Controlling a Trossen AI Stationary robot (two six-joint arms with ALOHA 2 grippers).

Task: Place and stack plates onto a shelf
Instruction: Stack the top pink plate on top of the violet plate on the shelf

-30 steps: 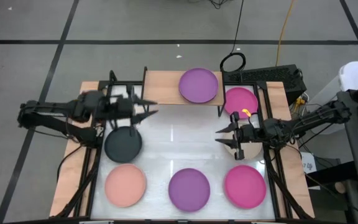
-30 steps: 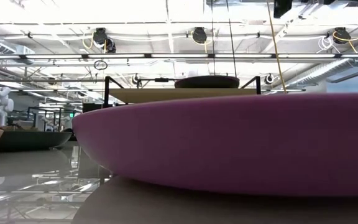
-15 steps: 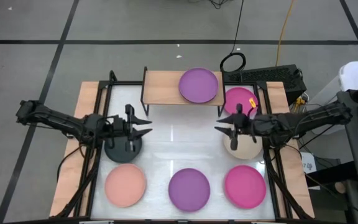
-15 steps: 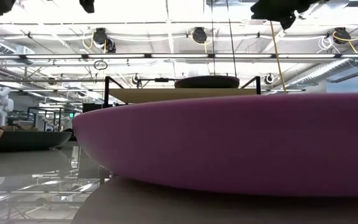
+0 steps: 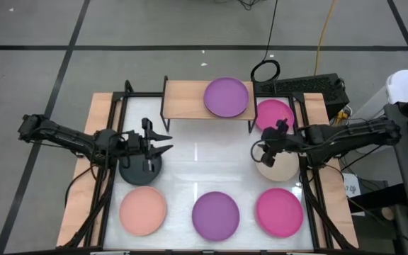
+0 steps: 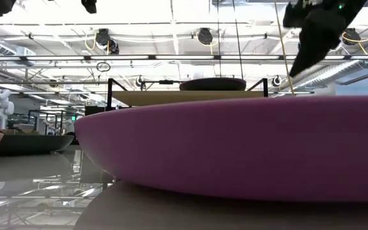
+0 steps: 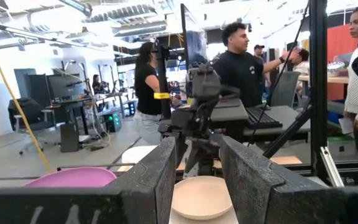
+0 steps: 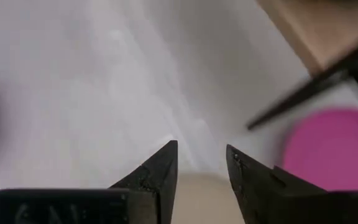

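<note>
On the glossy white bench (image 5: 204, 166), the left claw (image 5: 163, 142) gapes above a matte black plate (image 5: 139, 168), the right claw (image 5: 259, 150) parts over a beige plate (image 5: 280, 168), and a round purple plate (image 5: 226, 97) sits on the light-wood shelf (image 5: 184, 100).

Even, bright light falls from above; in the low view rows of ceiling lamps (image 6: 200, 35) burn white and mirror themselves in the glossy white tabletop (image 5: 197, 166), which shows a pale sheen from overhead. Shadows under the round matte plates are short and soft. The near purple plate (image 6: 248, 147) fills the low view, out of focus. The right wrist view is smeared with motion blur; the left wrist view's background is bright, slightly overexposed
</note>
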